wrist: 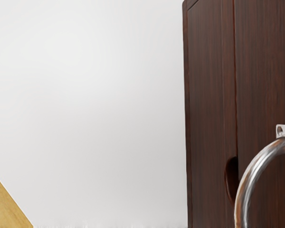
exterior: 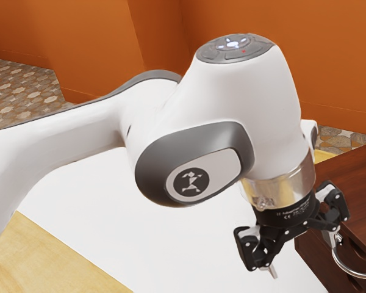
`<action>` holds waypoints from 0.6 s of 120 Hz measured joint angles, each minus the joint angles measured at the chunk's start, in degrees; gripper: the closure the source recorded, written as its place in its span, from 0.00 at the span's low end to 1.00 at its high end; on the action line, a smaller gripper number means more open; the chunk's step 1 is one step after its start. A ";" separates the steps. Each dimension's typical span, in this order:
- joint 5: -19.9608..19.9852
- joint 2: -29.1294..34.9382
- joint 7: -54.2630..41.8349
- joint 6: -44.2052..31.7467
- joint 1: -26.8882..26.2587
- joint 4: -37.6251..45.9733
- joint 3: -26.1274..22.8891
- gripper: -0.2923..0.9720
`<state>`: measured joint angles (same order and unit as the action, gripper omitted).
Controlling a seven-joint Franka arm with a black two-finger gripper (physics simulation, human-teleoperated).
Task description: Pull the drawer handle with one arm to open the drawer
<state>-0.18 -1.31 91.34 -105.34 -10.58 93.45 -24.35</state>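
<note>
The white arm sweeps in from the exterior view's left, and its black two-finger pincer (exterior: 294,243) hangs at the lower right of the frame, fingers spread wide with nothing between them. Just beside it, at the lower right corner, there's the curved silver metal drawer handle (exterior: 349,264), fixed to the front of the dark brown wooden drawer cabinet (exterior: 354,177). The finger nearer the cabinet sits close to the handle's upper end, and I can't tell if they touch. From the wrist, the handle (wrist: 253,176) arcs out of the cabinet front (wrist: 209,95), which stands on the white desk (wrist: 85,95).
</note>
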 joint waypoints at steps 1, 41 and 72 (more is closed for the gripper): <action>0.00 0.05 0.07 -0.10 -0.02 0.11 0.00 0.24; 0.05 0.84 1.95 -4.83 -0.59 3.80 0.00 0.25; 0.05 0.84 2.47 -8.04 -1.01 5.61 0.00 0.26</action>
<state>-0.13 -0.47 93.81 -113.37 -11.59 99.07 -24.35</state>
